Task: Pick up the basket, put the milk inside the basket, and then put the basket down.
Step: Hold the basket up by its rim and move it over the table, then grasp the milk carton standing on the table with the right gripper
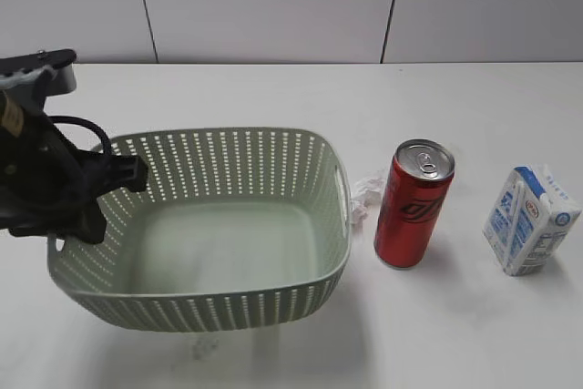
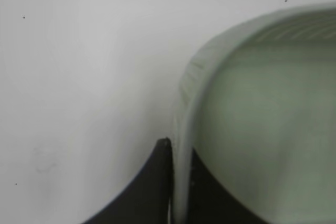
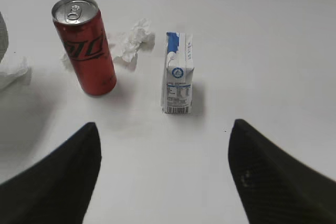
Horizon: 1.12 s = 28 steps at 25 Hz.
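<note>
Your left gripper (image 1: 100, 193) is clamped on the left rim of the pale sage-green slotted plastic basket (image 1: 228, 298). Right of it: crumpled white tissue (image 1: 366, 196), tall red soda can (image 1: 413, 204), script unreadable. White-and-blue gable-top milk carton (image 3: 177, 74) stands upright, print illegible. Right gripper (image 3: 165, 174) is spread wide, holding nothing.

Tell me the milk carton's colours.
White with blue print and a blue top edge on the milk carton; clearest in the right wrist view.

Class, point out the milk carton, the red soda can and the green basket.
milk carton (image 3: 177, 85), right wrist view, front label panel.
red soda can (image 1: 412, 211), exterior view, printed side.
green basket (image 1: 219, 309), exterior view, near slotted wall.
</note>
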Available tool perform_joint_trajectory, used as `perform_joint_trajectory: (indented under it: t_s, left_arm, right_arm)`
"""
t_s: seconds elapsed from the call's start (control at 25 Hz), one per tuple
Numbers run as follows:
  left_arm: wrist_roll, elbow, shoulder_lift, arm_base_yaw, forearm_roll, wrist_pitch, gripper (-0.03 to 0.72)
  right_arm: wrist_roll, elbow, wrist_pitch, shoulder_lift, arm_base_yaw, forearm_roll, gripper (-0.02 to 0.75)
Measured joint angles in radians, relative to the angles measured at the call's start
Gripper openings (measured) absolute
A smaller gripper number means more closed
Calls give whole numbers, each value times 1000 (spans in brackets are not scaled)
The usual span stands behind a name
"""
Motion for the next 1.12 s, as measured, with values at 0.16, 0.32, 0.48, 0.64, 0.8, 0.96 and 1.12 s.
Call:
perform_joint_trajectory:
  t_s: [0.16, 0.32, 0.48, 0.64, 0.8, 0.96, 1.12]
  left_arm:
    - [-22, 0, 0, -1, 11, -28, -1]
    - [-24, 0, 0, -1, 12, -37, -1]
    - [-25, 0, 8, -1, 12, -38, -1]
    - [-25, 0, 26, -1, 12, -41, -1]
    - [-26, 0, 31, -1, 12, -44, -1]
    - [-26, 0, 31, -1, 12, -49, -1]
    - [-26, 0, 32, -1, 12, -54, -1]
  right_arm:
    - [14, -69, -23, 180, 0, 0, 591]
    - [18, -159, -35, 420, 0, 10, 591]
    - [20, -230, -97, 671, 0, 25, 591]
    - [21, -279, -197, 918, 0, 28, 592]
    - [11, -318, -265, 1157, 0, 30, 592]
    - [-12, -365, -325, 1343, 0, 29, 592]
    - [-18, -373, -384, 1450, 0, 26, 592]
